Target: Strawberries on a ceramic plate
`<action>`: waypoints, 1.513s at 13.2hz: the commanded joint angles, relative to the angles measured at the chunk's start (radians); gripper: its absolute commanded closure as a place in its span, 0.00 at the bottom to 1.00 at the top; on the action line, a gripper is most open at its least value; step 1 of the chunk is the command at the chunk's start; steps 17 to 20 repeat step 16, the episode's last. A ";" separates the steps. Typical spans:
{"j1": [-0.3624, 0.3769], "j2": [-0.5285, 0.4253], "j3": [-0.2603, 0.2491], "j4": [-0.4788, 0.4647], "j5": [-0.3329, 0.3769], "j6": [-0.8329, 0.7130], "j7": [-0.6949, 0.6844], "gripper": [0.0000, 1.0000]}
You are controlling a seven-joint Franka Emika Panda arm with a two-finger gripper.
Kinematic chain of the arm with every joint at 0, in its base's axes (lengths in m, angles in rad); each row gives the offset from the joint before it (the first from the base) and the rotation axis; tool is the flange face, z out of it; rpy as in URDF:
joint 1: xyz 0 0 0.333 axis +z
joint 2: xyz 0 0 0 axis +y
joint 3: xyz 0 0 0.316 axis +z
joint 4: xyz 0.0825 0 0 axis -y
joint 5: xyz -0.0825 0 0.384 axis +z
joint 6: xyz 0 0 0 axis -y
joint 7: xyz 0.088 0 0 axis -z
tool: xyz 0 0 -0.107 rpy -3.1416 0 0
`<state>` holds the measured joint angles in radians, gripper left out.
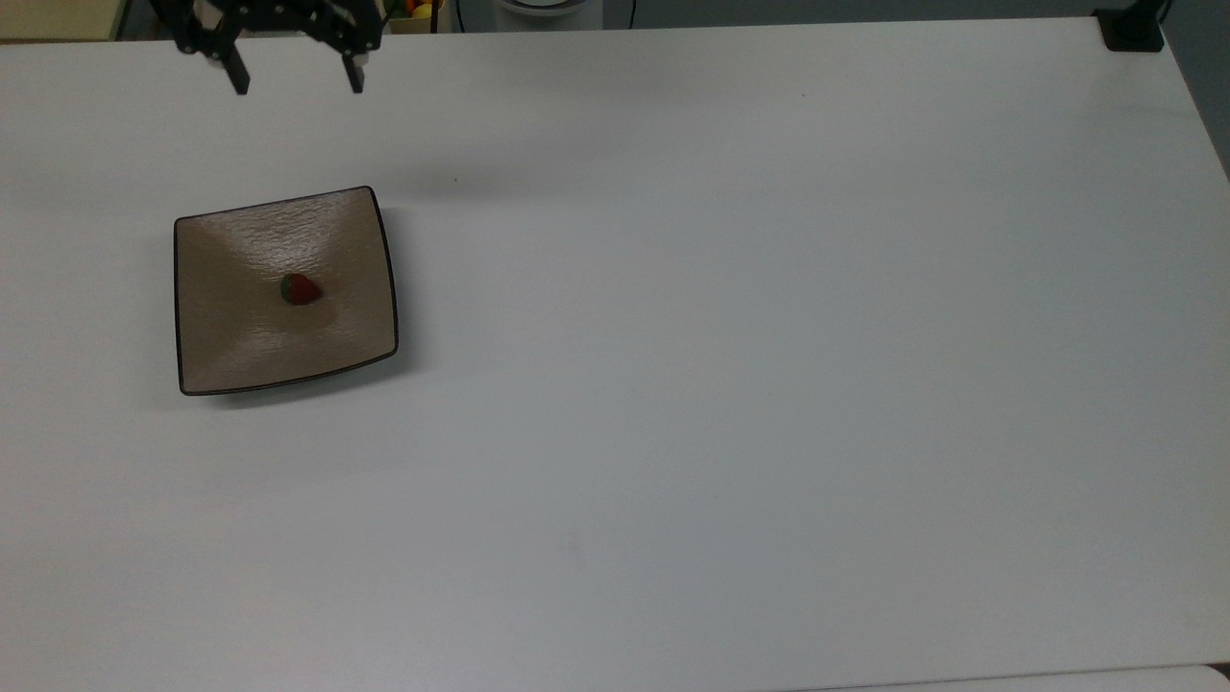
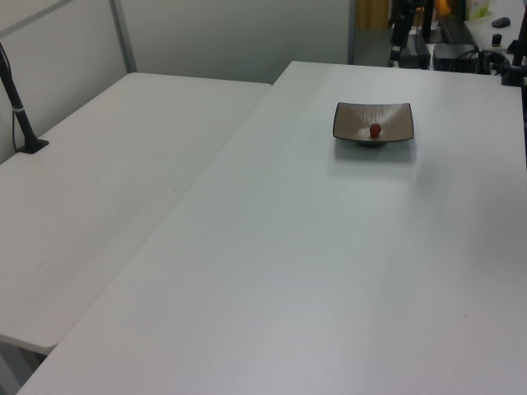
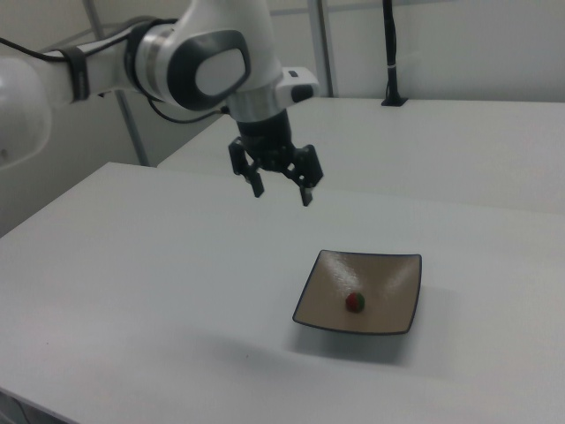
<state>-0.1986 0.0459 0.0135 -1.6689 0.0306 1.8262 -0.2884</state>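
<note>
Item: 1 strawberry [image 1: 300,288], lying loose in the dished centre of the ceramic plate [image 1: 231,346], left-centre of the top view; gripper [image 1: 293,85] at upper left, well apart, jaws spread, empty; placement judged complete; nothing left but retreat

bright, even light (soft shadows); glare on the ceramic plate [image 1: 240,336].

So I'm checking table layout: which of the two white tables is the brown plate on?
The ceramic plate sits on the larger table on the left view's right, carrying the strawberry; the other table is lower.
</note>
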 commanded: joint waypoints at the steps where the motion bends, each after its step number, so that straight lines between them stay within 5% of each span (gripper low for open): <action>1: 0.100 -0.055 -0.033 -0.005 0.006 -0.094 0.116 0.00; 9: 0.252 -0.070 -0.030 -0.008 0.022 -0.091 0.334 0.00; 20: 0.254 -0.064 -0.024 -0.011 0.022 -0.085 0.333 0.00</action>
